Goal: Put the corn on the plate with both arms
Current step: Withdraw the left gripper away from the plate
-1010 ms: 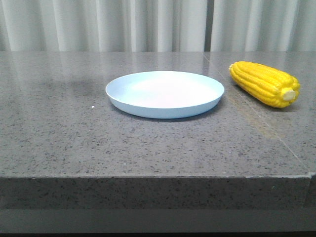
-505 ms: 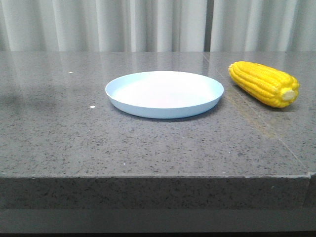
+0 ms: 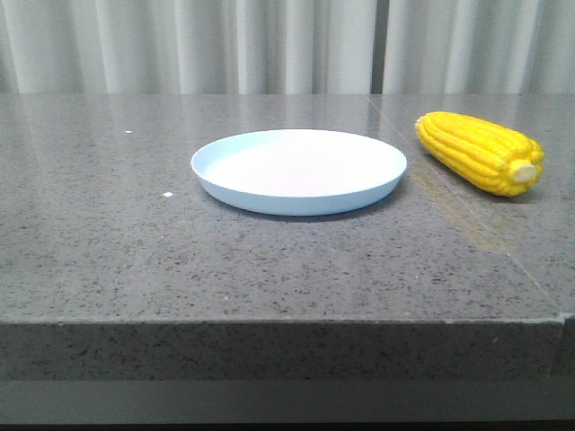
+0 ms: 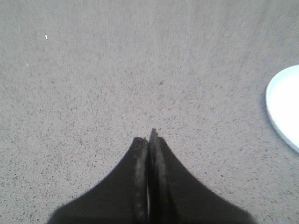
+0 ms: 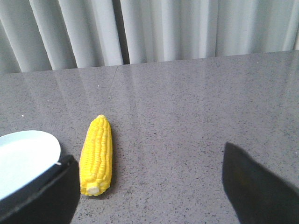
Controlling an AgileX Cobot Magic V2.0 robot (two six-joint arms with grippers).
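Observation:
The yellow corn [image 3: 478, 152] lies on the grey table to the right of the pale blue plate [image 3: 298, 170], apart from it, its pale stub end toward the front. Neither gripper shows in the front view. In the right wrist view my right gripper [image 5: 149, 179] is open and empty, and the corn [image 5: 96, 155] lies just ahead of its left finger [image 5: 44, 196], beside the plate's edge [image 5: 32, 154]. In the left wrist view my left gripper [image 4: 148, 137] is shut and empty over bare table, with the plate's rim [image 4: 280, 109] off to its right.
The grey speckled table [image 3: 135, 242] has its front edge [image 3: 269, 323] near the camera. A pale pleated curtain [image 3: 269, 45] hangs behind the table. A thin seam [image 3: 467, 215] runs across the table under the corn's side.
A dark shadow on the table left of the plate has slid leftward and gone. The corn and plate have not moved.

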